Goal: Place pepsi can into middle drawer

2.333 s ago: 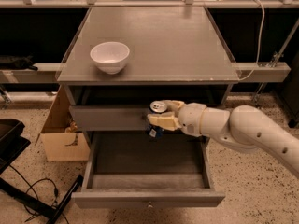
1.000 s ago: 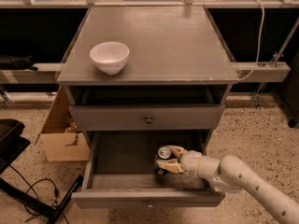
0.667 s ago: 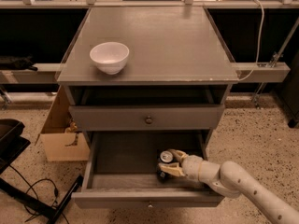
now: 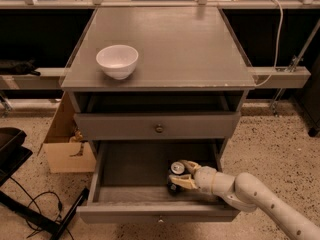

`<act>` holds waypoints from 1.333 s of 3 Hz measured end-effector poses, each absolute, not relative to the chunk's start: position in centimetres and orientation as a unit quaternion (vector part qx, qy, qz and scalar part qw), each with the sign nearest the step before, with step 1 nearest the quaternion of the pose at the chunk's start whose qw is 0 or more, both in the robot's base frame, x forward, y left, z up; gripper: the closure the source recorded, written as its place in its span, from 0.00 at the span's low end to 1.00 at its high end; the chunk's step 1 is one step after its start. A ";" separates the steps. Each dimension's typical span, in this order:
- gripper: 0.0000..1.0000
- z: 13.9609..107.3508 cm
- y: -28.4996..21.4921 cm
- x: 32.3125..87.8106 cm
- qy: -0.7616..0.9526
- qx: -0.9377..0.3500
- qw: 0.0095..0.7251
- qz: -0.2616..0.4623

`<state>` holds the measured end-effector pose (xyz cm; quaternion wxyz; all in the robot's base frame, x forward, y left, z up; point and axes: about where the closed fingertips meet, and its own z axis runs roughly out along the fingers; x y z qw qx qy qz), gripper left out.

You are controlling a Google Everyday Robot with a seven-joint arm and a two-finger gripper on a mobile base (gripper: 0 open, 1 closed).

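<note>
The pepsi can (image 4: 176, 173) stands upright on the floor of the pulled-out middle drawer (image 4: 135, 171), right of centre near the front; its silver top shows. My gripper (image 4: 183, 175) reaches in from the lower right on a white arm, with its tan fingers (image 4: 184, 184) on either side of the can and close against it. The upper grey drawer front (image 4: 157, 126) with a knob is closed above.
A white bowl (image 4: 117, 60) sits on the left of the cabinet top (image 4: 200, 49). A cardboard box (image 4: 65, 144) stands on the floor to the cabinet's left, with black cables and a dark base beside it. Rails run behind.
My arm came down from in front of the upper drawer into the open drawer with the can. The can now sits lower, on the drawer floor near the front.
</note>
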<state>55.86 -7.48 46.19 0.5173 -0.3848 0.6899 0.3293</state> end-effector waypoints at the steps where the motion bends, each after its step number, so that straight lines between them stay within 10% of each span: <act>1: 0.27 46.2 -7.5 55.9 0.690 -0.385 0.517 0.329; 2: 0.00 46.2 -7.5 55.9 0.690 -0.385 0.517 0.329; 4: 0.00 48.2 -8.1 55.5 0.681 -0.387 0.523 0.334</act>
